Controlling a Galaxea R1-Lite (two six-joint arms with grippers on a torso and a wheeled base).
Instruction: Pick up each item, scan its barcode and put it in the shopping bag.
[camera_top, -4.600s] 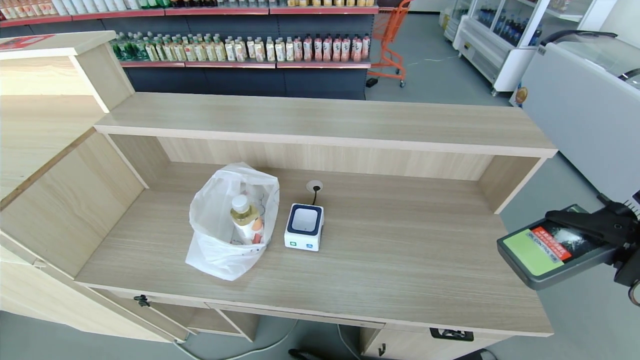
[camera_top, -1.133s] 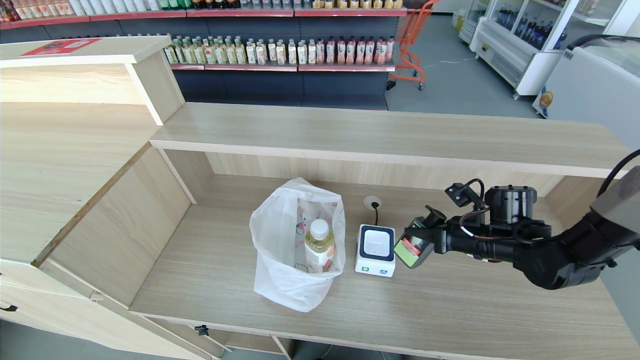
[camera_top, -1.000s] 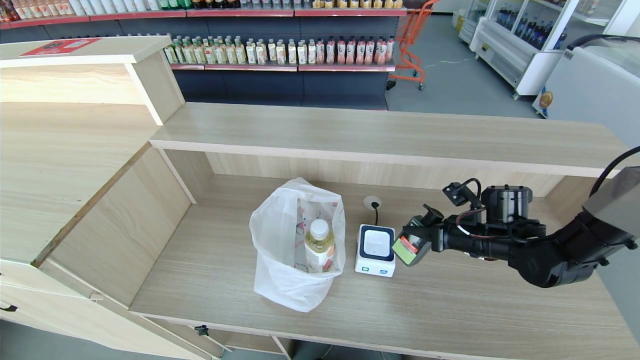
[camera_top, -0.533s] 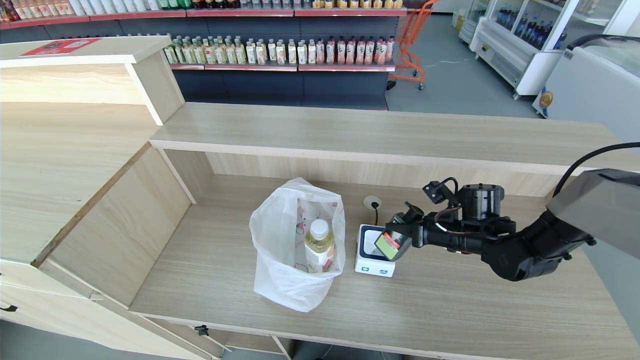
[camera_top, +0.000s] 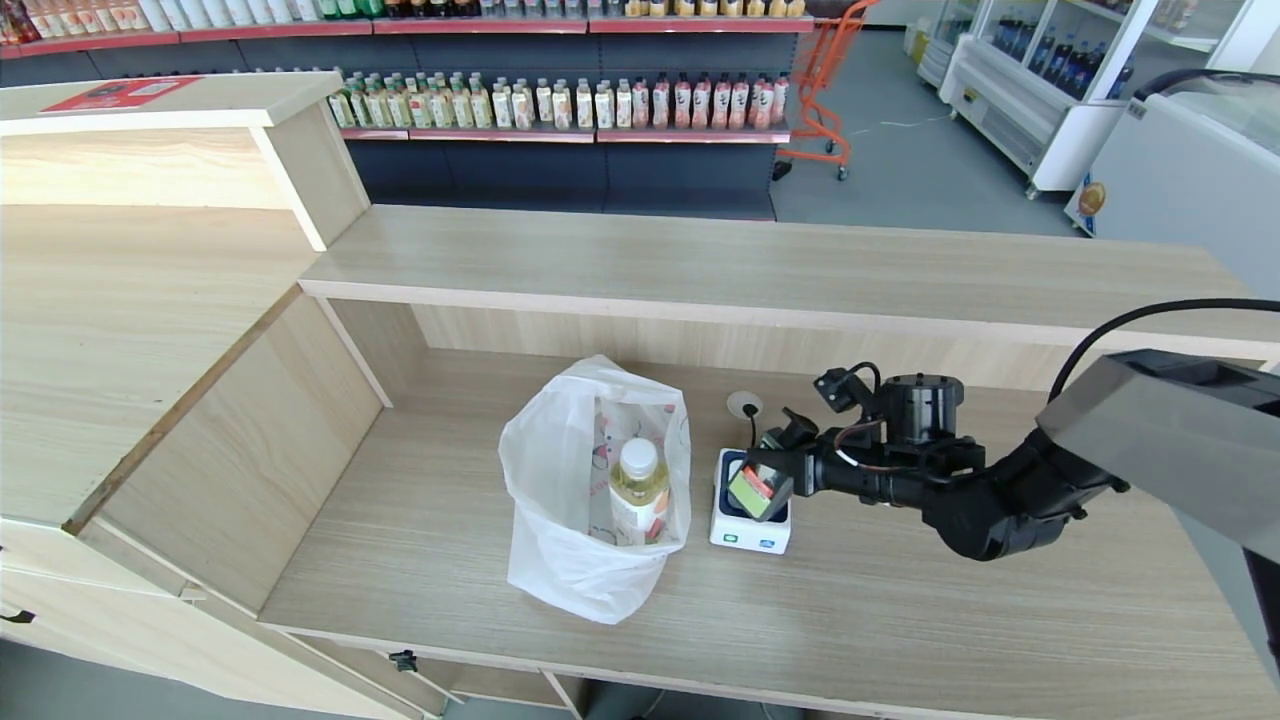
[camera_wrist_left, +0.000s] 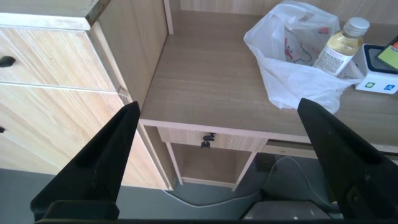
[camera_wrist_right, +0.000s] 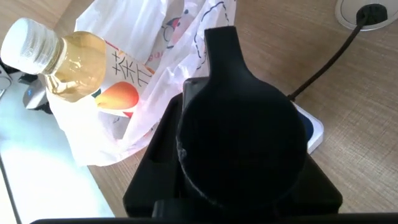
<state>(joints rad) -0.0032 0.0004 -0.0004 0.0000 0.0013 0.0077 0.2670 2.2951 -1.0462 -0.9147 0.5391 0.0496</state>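
Checkout counter (camera_top: 900, 600), box parked over the scanner

Your left gripper (camera_wrist_left: 219, 106) hangs low by the counter's near left corner, jaws wide apart, holding nothing. The bag (camera_top: 590, 500) stands open with a bottle (camera_top: 638, 490) already inside, so that one looks done. Just right of it sits the scanner (camera_top: 750, 522). The box (camera_top: 757, 490) hovers right over its window, clamped tight in your right gripper (camera_top: 775, 470). Looks like mid-scan to me; bagging the box is what's left.
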